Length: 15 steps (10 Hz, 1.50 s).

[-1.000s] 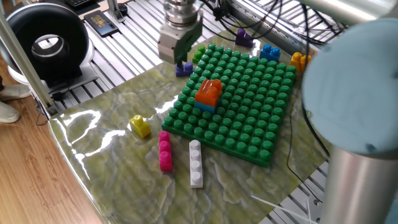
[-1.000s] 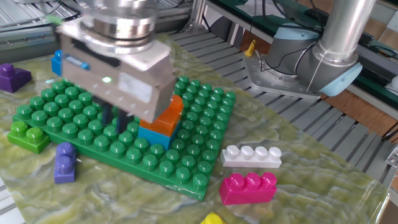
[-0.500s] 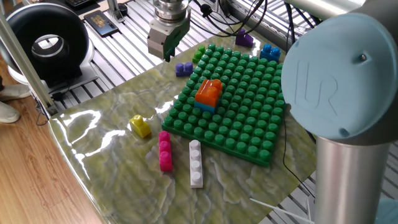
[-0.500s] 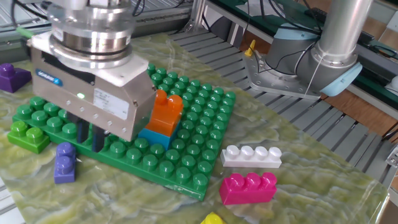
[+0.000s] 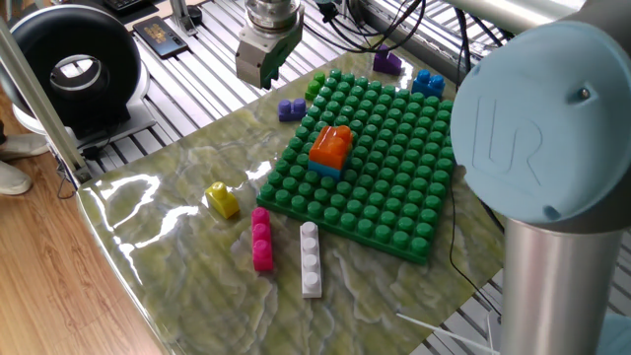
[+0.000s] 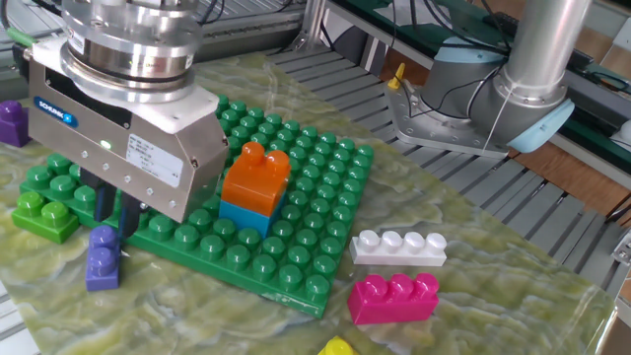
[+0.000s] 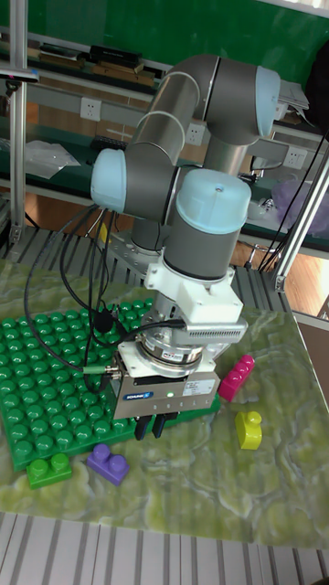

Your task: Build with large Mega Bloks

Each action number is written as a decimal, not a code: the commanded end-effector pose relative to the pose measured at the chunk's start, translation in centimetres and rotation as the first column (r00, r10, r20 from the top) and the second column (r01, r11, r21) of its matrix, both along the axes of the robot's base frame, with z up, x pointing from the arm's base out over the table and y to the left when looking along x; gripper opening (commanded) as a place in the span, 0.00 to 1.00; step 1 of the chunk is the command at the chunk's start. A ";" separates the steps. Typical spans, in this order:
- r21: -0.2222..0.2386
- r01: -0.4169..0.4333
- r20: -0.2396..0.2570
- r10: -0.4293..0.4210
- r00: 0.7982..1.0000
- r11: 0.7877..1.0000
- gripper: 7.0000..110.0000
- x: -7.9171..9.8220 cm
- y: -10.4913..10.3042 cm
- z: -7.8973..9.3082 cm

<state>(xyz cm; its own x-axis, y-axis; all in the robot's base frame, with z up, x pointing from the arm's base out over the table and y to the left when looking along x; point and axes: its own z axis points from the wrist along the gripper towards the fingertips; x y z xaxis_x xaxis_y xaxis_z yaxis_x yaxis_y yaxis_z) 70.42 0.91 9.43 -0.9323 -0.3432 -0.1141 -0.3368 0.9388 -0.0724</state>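
- Far left, the other fixed view: a lime green brick [image 6: 44, 215] sits at the corner of the green baseplate [image 6: 315, 197], touching its edge.
- Just beside it, off the plate on the surface [image 6: 513, 296], lies a small purple brick [image 6: 102, 258]. It is a two-stud piece with both studs at one level and looks free on all sides.
- The claw [image 6: 115, 219] hangs over the plate's edge, above and just behind the purple brick, fingers pointing down.
  - Nothing shows between the fingers.
  - They are parted; they show below its own body.
- Step in hand, as I judge it: lining up to pick the purple brick.
  - Next move calls for centring over it, fingers spread wide enough to straddle its sides, then a straight descent clear of the lime brick and the plate rim.
- Middle of the plate: an orange brick [image 6: 258, 176] pressed onto a light blue brick [image 6: 246, 212], upright, the only stack so far. The build looks barely begun.
- Right of the plate, on the surface: a white four-stud strip [image 6: 399, 247] and, just in front of it, a pink brick [image 6: 394, 299].
- Bottom edge: a yellow brick [image 6: 340, 347], mostly cut off.
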 end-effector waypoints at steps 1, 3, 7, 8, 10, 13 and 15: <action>-0.040 0.028 -0.034 -0.030 0.999 0.999 0.15 -0.9 -1.3 0.1; -0.002 0.093 -0.089 -0.093 0.992 0.996 0.15 -2.3 -0.3 0.0; -0.018 0.033 -0.074 -0.034 0.997 0.999 0.15 -1.0 -1.1 -0.1; -0.025 0.011 -0.048 -0.012 0.999 1.000 0.15 0.7 -1.7 -0.2; -0.041 -0.015 -0.006 0.015 1.000 0.999 0.15 3.2 -2.1 -1.6; -0.143 -0.117 -0.071 0.108 0.992 0.983 0.15 2.5 -5.1 -2.9; -0.130 -0.153 -0.056 0.146 0.988 0.980 0.15 2.8 -5.8 -5.2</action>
